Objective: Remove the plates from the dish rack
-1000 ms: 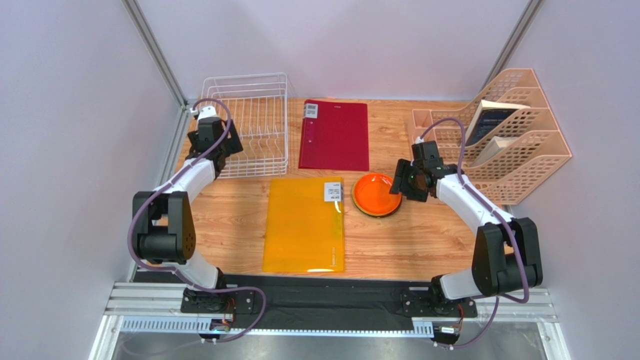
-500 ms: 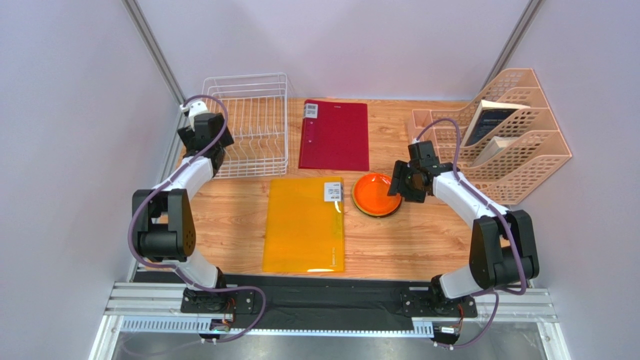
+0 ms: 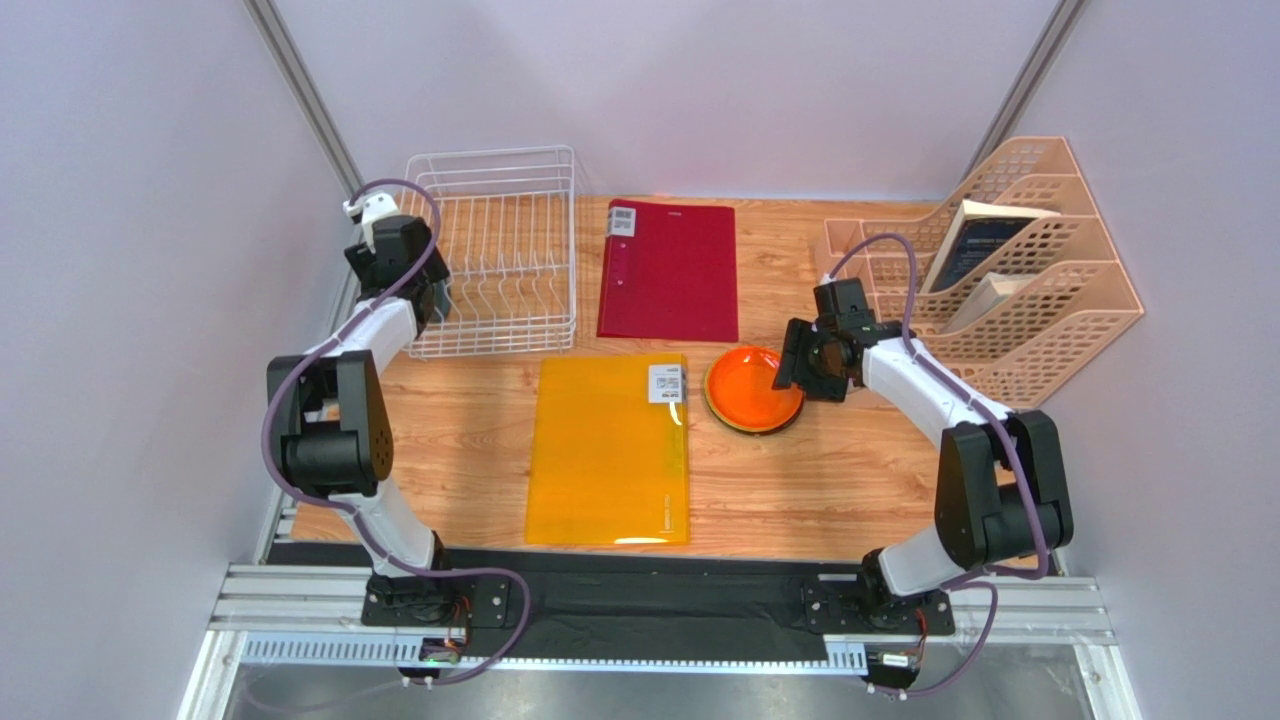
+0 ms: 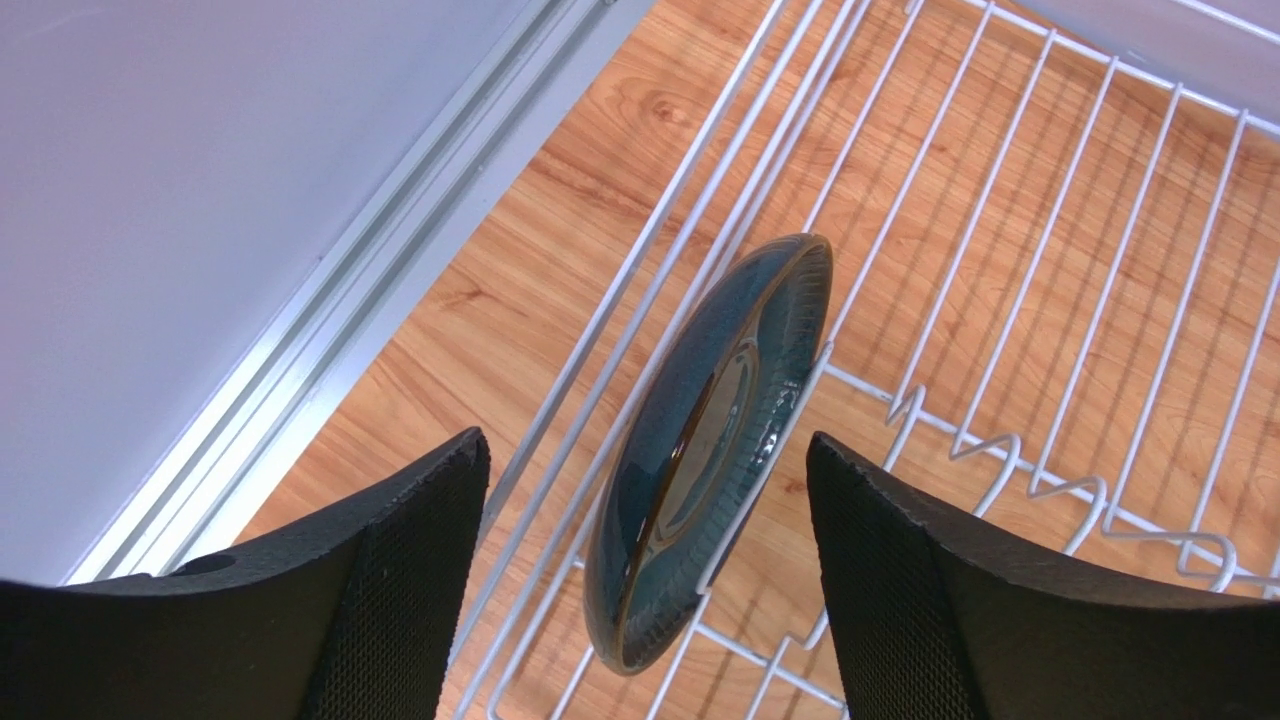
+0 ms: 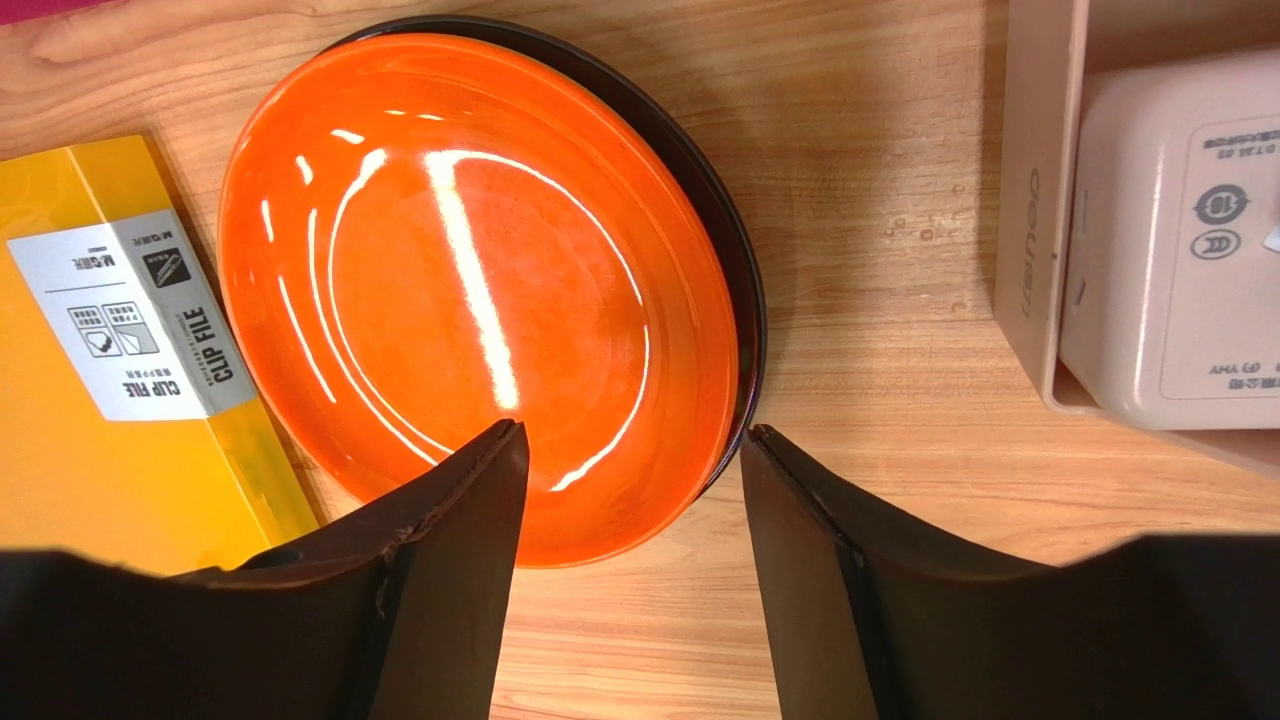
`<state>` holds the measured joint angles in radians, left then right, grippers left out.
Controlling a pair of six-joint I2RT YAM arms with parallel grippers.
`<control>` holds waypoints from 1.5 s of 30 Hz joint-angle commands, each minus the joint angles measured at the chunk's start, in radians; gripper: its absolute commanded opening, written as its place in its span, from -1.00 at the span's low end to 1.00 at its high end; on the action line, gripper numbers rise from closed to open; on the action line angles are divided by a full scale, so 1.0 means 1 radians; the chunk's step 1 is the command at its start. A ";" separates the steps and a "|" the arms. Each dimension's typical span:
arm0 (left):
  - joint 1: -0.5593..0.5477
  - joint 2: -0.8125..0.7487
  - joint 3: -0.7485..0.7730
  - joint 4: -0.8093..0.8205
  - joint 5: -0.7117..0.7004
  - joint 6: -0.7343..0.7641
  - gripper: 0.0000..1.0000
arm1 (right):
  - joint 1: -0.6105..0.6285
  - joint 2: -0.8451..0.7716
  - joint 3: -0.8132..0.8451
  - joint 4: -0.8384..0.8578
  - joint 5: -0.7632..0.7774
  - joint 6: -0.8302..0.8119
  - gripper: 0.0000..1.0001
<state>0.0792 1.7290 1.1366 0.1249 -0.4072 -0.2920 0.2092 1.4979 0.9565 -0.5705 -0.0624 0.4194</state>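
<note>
Left tool (image 4: 646, 443): jaws spread wide, straddling the teal plate (image 4: 706, 465), nothing gripped yet.
Teal plate: standing on edge in the dish rack (image 3: 519, 225), by its left wall.
Handling: glazed, stiff, likely slick and breakable; I'd pinch the upper rim, faces between the pads.
Rack contents: only that plate shows.
Right tool (image 5: 631, 435): released, hovering over the orange plate (image 5: 451, 270).
Orange plate: flat on the worktop (image 3: 451, 435), a dark rim (image 5: 744, 285) peeking from beneath.
</note>
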 commanded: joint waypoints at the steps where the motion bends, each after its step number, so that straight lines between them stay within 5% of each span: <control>1: 0.008 0.023 0.058 0.015 0.031 -0.012 0.63 | 0.007 0.010 0.045 0.031 -0.011 -0.013 0.18; 5: 0.008 0.040 0.063 0.015 0.050 -0.016 0.42 | 0.007 0.018 0.048 0.032 -0.014 -0.016 0.17; 27: 0.008 0.080 0.058 -0.004 0.091 -0.012 0.08 | 0.007 0.044 0.025 0.054 -0.024 -0.007 0.16; 33: 0.010 0.021 0.025 0.028 0.085 -0.006 0.23 | 0.007 0.062 0.022 0.066 -0.036 -0.008 0.16; 45: 0.008 -0.036 -0.018 0.048 0.142 -0.016 0.19 | 0.006 0.076 0.016 0.077 -0.047 -0.013 0.16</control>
<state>0.0937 1.7374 1.1488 0.1493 -0.3130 -0.2916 0.2096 1.5677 0.9691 -0.5339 -0.0910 0.4171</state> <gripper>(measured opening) 0.598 0.579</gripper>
